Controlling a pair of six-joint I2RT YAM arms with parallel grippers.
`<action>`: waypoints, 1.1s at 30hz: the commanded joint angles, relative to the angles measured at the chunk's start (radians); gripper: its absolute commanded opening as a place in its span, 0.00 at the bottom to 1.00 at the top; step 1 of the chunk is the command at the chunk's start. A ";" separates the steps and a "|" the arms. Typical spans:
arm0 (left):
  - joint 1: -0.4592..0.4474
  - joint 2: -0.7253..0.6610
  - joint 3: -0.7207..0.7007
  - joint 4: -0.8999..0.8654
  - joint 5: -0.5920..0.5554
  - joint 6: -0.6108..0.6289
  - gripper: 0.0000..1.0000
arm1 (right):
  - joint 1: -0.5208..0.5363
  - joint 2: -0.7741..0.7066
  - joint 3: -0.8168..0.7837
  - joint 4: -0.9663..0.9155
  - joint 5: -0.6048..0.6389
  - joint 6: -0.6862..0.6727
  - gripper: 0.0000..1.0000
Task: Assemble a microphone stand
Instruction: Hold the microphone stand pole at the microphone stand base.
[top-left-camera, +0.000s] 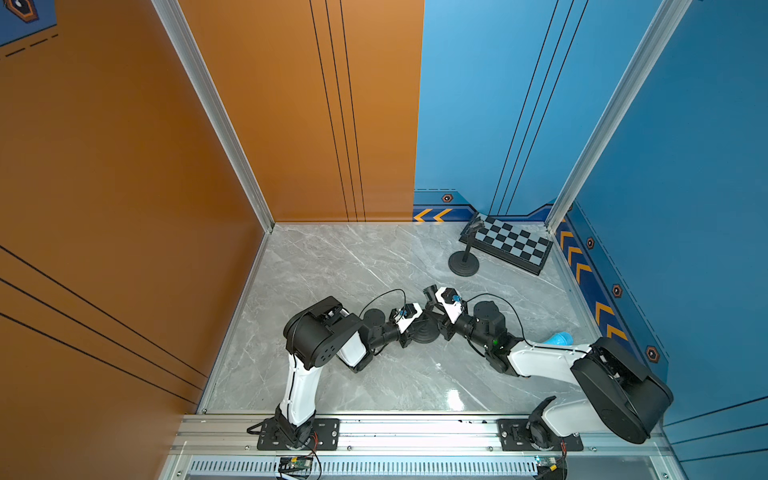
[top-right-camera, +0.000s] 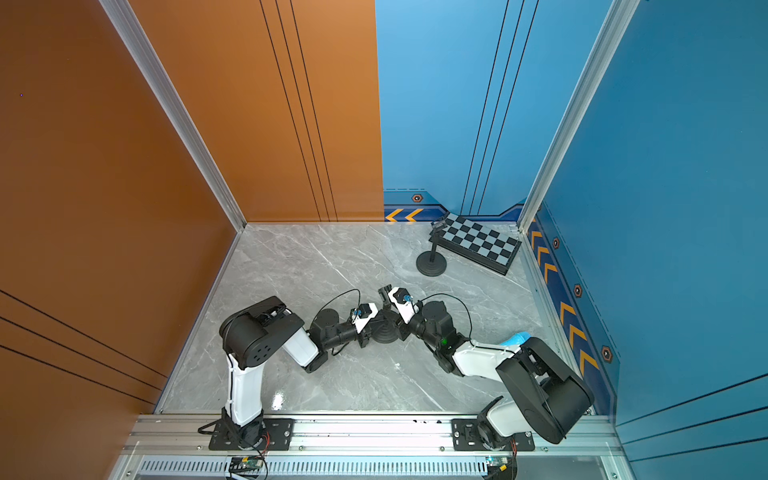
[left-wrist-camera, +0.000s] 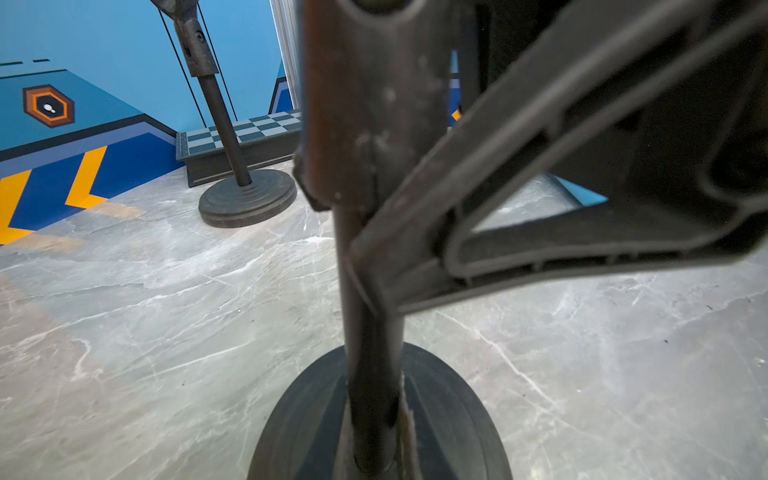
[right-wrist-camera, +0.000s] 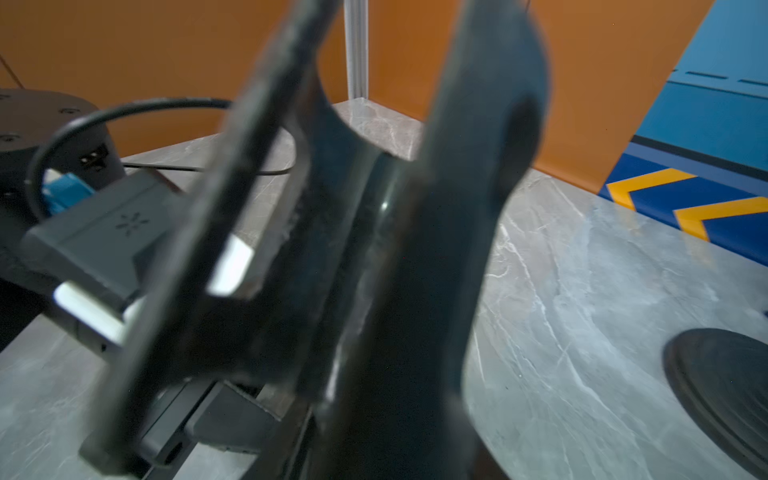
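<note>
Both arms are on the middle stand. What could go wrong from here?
1. The left end effector is shut on the pole above the base. Any sideways pull could tip it over.
2. The right end effector sits near the pole's top, and its wrist view is blurred. Its grip is unclear, so it may knock the pole.

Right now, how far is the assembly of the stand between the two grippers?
Done: the pole stands upright in its base, and a second stand looks complete by the chessboard. In hand: the left gripper is shut on the pole; the right gripper is up at its top, blurred in its wrist view. To do: I cannot tell whether the joints are tight; after that, probably only letting go.
</note>
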 joint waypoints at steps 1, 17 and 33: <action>0.009 0.029 -0.009 -0.032 0.059 0.032 0.13 | -0.064 0.009 0.089 -0.220 -0.348 -0.088 0.43; 0.048 0.041 -0.019 -0.032 0.113 -0.011 0.13 | -0.127 0.037 0.200 -0.279 -0.448 -0.154 0.43; 0.020 -0.012 -0.026 -0.032 0.038 -0.008 0.63 | -0.013 0.043 0.056 -0.066 0.079 -0.041 0.02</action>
